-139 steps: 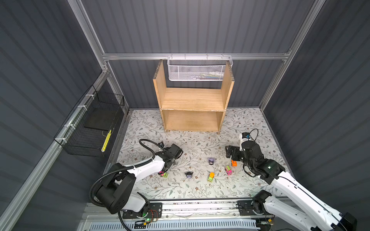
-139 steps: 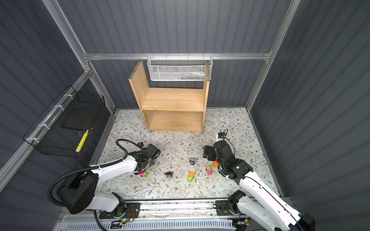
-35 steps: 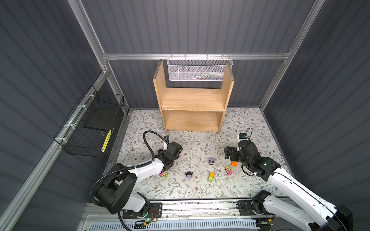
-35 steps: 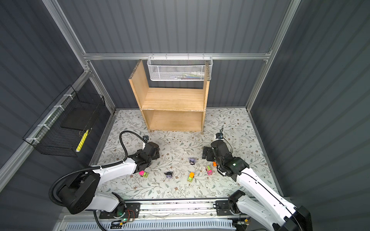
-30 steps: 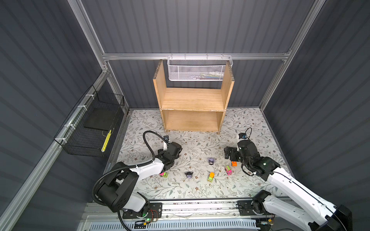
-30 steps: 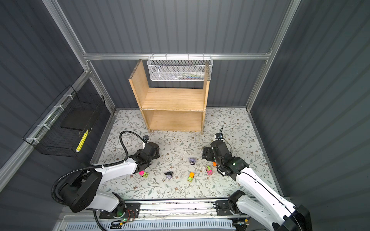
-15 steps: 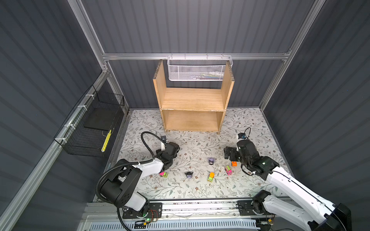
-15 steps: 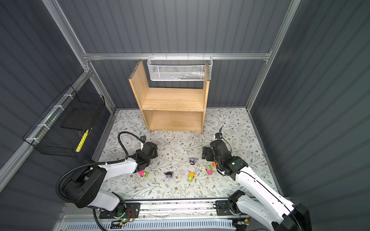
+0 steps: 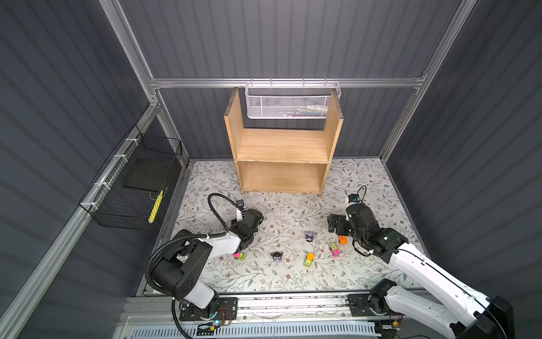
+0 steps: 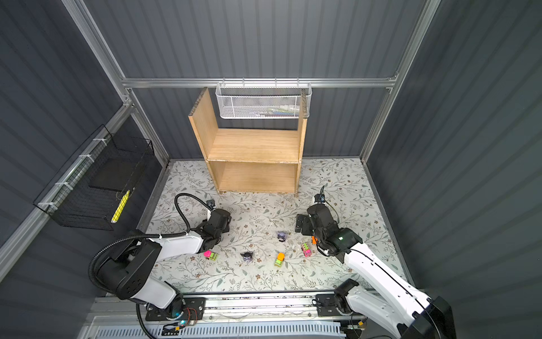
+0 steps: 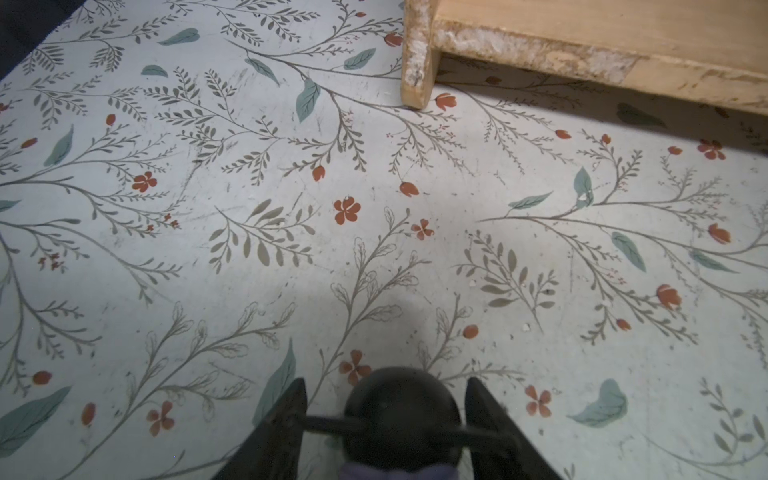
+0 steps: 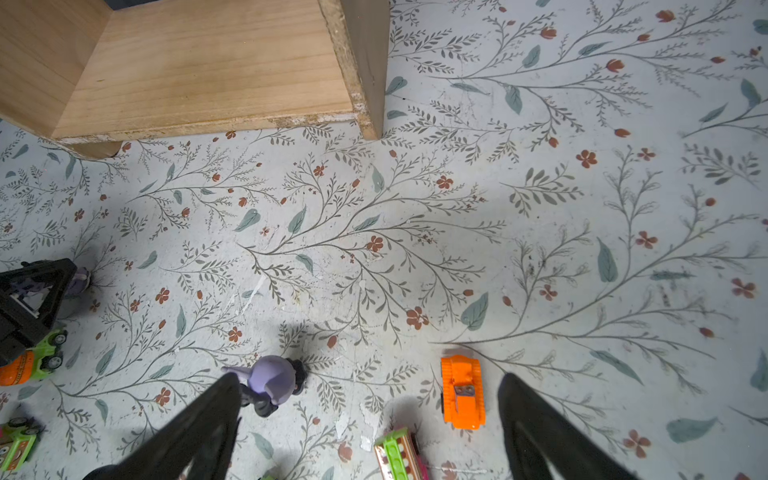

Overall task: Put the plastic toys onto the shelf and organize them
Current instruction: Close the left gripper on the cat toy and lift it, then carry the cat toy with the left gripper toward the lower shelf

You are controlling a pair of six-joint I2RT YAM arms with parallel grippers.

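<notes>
Plainly little is done. Nearest, a pink-and-green toy car and other toys lie loose on the floral worktop. The left gripper has jaws flanking a black-and-purple figurine; whether they pinch it I cannot tell. The right gripper, jaws spread and empty, hovers over an orange toy car. Behind, the light-brown wooden two-tier shelf stands bare.

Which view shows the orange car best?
The right wrist view. There the orange car appears large and unobstructed on the floral mat, with its treads and top detail clear. In both top views it is only a tiny orange speck with no detail. The left wrist view does not show it.
</notes>
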